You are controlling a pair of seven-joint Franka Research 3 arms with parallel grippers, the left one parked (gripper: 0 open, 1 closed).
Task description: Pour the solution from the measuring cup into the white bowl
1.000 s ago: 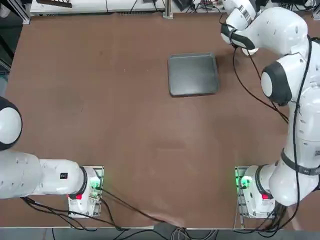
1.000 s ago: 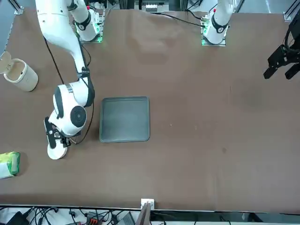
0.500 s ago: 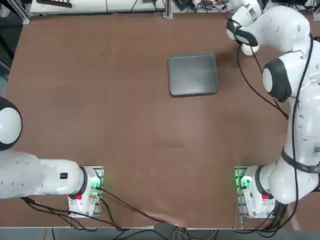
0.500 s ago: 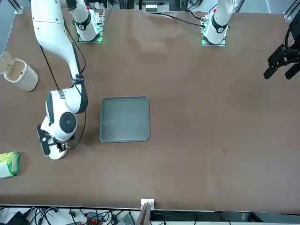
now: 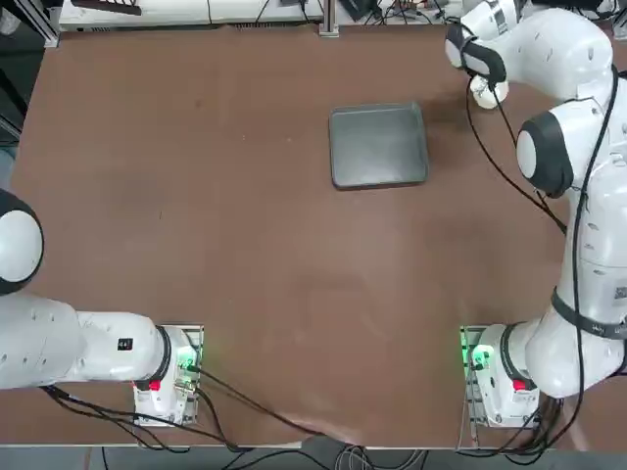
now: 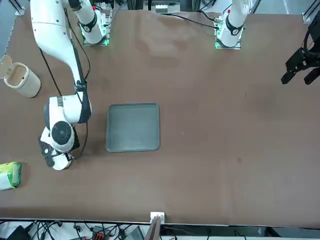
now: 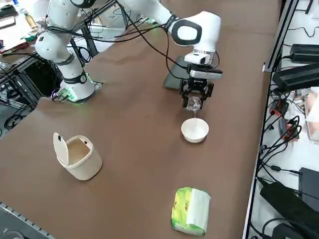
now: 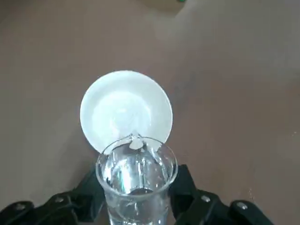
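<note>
My right gripper [image 7: 196,96] hangs just above the white bowl [image 7: 195,130] near the table's far right side, shut on the measuring cup [image 7: 194,103]. In the wrist view the clear cup [image 8: 136,178] is tipped lip-first over the rim of the bowl [image 8: 125,110], with liquid showing inside it, and the black fingers [image 8: 186,190] clamp it from both sides. A thin pale streak runs from the cup's lip down to the bowl in the side view. From overhead the arm covers all but an edge of the bowl [image 5: 485,94]. In the front view the bowl [image 6: 59,161] peeks out below the wrist.
A grey tray [image 5: 379,145] lies just left of the bowl. A cream-white cylindrical container [image 7: 77,155] with its flip lid up stands nearer the robot's side. A green-yellow packet [image 7: 190,210] lies beyond the bowl by the table edge.
The right wrist has turned, keeping the cup over the bowl. The bowl and tray have stayed in place.
</note>
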